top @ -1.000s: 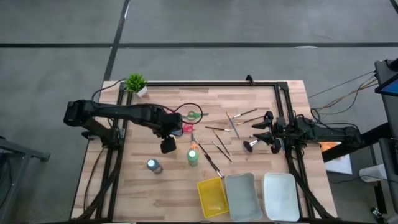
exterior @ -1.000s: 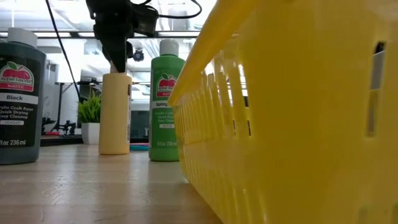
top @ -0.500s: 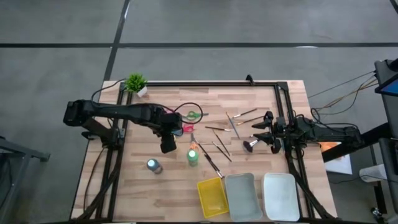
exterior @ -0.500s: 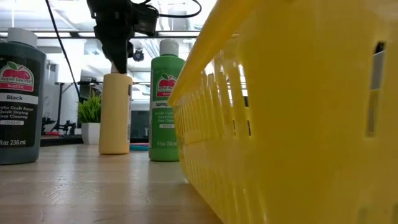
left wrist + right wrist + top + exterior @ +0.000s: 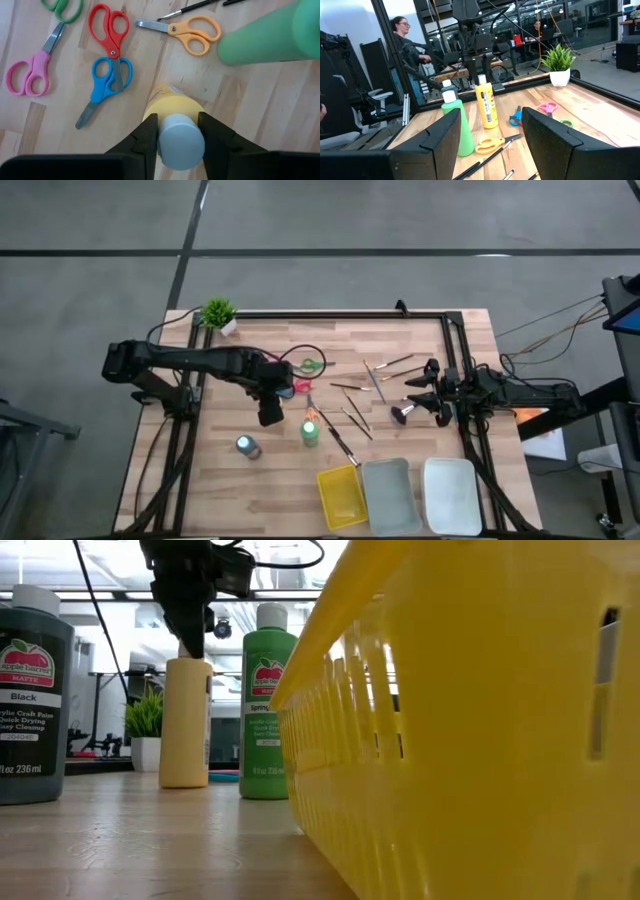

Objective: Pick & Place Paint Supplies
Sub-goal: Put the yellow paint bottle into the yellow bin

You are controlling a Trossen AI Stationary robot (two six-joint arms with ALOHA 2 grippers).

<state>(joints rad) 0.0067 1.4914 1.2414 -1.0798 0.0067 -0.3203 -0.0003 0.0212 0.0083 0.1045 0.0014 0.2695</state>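
My left gripper (image 5: pixel 177 131) has just clamped down: a second ago the fingers stood wide either side of the cap, and now both pads press on the pale cap of the yellow paint bottle (image 5: pixel 172 107). I've got it by the top, bottle upright on the wooden table (image 5: pixel 270 470), base not yet off the wood as far as I can judge from the low view (image 5: pixel 186 720). That means the grasp is made and the lift is what comes next.

Just beside my bottle stands the green paint bottle (image 5: pixel 265 700), close enough that I'd want to rise straight up before swinging anywhere. Past it on the wood lie the scissors: blue (image 5: pixel 107 82), red (image 5: pixel 109 29), orange (image 5: pixel 187 33) and pink (image 5: pixel 31 75), all untouched. The black paint bottle (image 5: pixel 32 695) stands apart, nearer the front edge.

The yellow tray (image 5: pixel 341 495) waits at the front of the table, the grey tray (image 5: pixel 389 495) and white tray (image 5: pixel 451 495) alongside it. None shows anything inside from above.

My right gripper (image 5: pixel 428 392) hangs at the far right side with fingers parted, holding nothing, thin brushes (image 5: pixel 355 412) scattered near it.
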